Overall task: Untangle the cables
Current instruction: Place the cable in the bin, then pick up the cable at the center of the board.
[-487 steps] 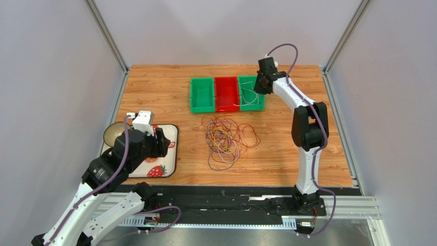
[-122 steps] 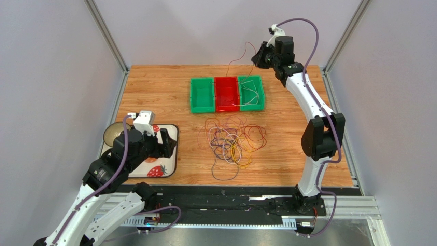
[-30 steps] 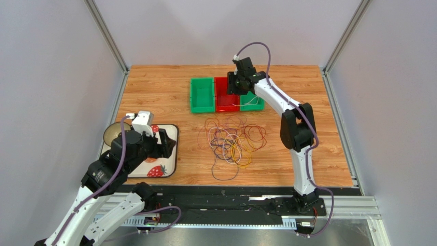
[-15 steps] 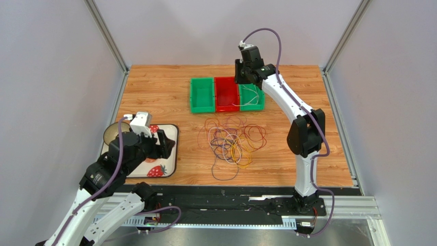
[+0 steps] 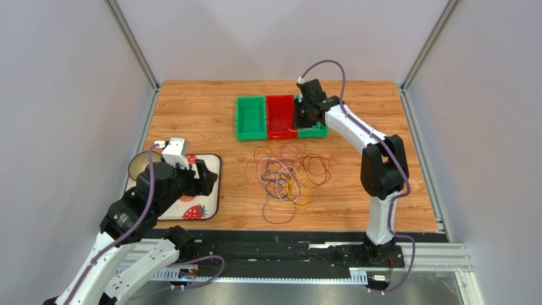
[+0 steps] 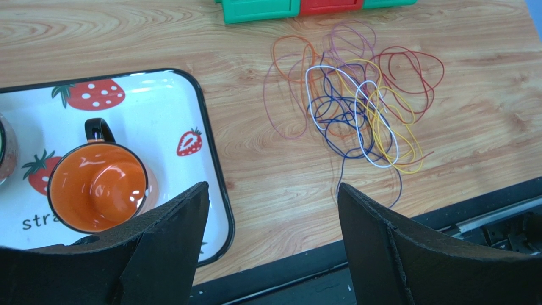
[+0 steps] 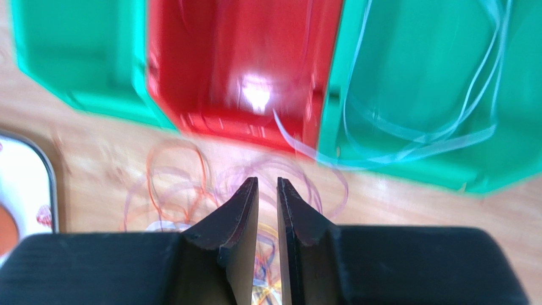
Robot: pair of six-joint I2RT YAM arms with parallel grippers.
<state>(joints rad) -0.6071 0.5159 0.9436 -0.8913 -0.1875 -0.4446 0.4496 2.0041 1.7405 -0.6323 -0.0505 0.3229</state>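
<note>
At the lower left of the overhead view, your left gripper (image 5: pixel 202 178) hangs over the strawberry tray (image 5: pixel 215 198), its jaws spread wide with nothing between them. Its wrist camera looks down past an orange mug (image 6: pixel 98 187) on that tray. Moving right, the cables (image 5: pixel 287 175) lie as one loose heap on the bare wood at centre frame, below the bins. Purple, yellow, white and reddish-orange loops cross each other there, and one dark strand trails toward the bottom edge. Above the heap stands a row of three bins: the left green bin (image 5: pixel 250 117), the red bin (image 5: pixel 280 117) and the right green bin (image 5: pixel 316 131). A few pale strands (image 7: pixel 413 133) are coiled in the right green bin, and one of them spills over the wall into the red bin. Your right gripper (image 7: pixel 267 184) hovers above the seam between those two bins with its jaws drawn narrow, only a thin slit between them. I see no wire in the slit, though the wrist view is smeared, so a fine strand could escape notice. I judge you are between picks, with most of the sorting ahead. The next move calls for opening the right jaws where they are and swinging the left arm across to the heap. Then take one outer loop, perhaps the reddish-orange one at the heap's right edge, and draw it up slowly so the neighbouring loops slide off.
</note>
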